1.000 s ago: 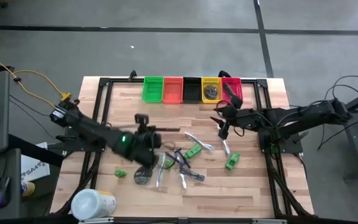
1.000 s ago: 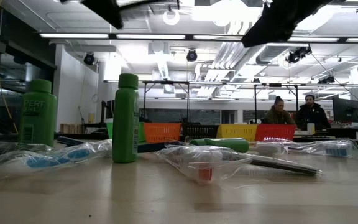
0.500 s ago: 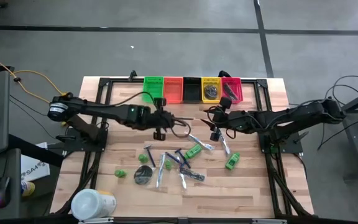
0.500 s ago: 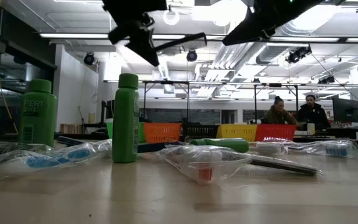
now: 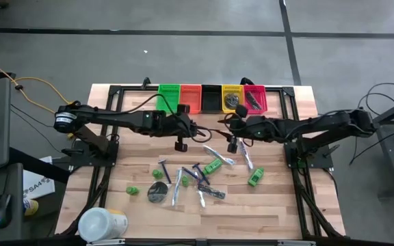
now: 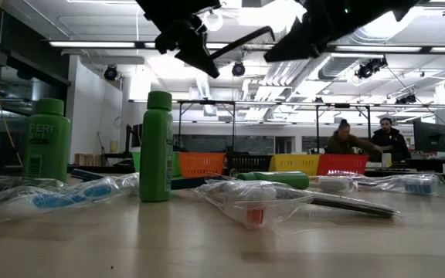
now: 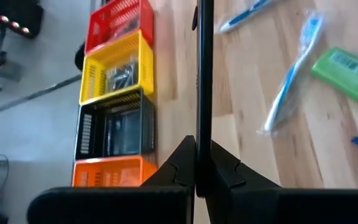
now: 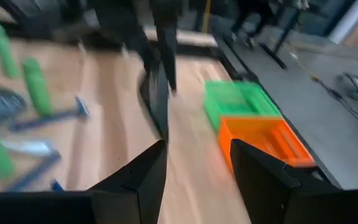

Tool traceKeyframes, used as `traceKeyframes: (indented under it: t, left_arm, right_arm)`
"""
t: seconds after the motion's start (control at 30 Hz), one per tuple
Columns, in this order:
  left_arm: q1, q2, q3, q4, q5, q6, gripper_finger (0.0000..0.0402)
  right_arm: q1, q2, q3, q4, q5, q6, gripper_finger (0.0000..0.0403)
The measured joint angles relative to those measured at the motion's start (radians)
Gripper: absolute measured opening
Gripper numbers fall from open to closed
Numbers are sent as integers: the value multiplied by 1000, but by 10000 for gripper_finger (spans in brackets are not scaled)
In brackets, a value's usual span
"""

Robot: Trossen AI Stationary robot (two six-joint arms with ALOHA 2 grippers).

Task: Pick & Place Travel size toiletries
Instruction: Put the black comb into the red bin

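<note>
My left gripper (image 5: 185, 128) hangs above the table near the bins and is shut on a slim black piece (image 5: 204, 130), which the left wrist view shows edge-on (image 7: 204, 74). My right gripper (image 5: 231, 135) is open and faces it from the right, just short of the piece's free end (image 8: 160, 93). Below, toiletries lie on the wood: green bottles (image 5: 214, 165) (image 5: 255, 178), wrapped toothbrushes (image 5: 219, 156), blue razors (image 5: 198, 175), a dark disc (image 5: 157, 193). Some green bottles stand upright. My left gripper pinches one end of the slim black piece (image 7: 203, 134) between its two fingers. The fingers come at a slant from the table's left. The piece sticks straight out past the fingertips, lifted clear of the table, with its free end (image 6: 267, 32) pointing toward my right gripper.
Five bins line the far edge: green (image 5: 169, 98), orange (image 5: 191, 98), black (image 5: 211, 100), yellow (image 5: 232, 98), red (image 5: 254, 98). A large white tub (image 5: 101, 224) stands at the near-left corner. People sit in the room beyond (image 6: 365, 140).
My left gripper has sunk a little and swung toward the far edge and the right, carrying the black piece clear of the table. My right gripper has moved a little toward the table's left, closing on the piece's free end.
</note>
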Motion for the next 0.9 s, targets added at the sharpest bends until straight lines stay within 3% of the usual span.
traceKeyframes:
  t: [0.33,0.63,0.9]
  left_arm:
    - [-2,0,0,-6,1,-1,5]
    - [-2,0,0,-7,3,-4,5]
    - [-2,0,0,-6,4,-4,5]
  right_arm:
    - [9,44,1,143,-33,-41,171]
    - [8,45,1,142,-60,-44,170]
    - [0,45,1,199,-121,-44,94]
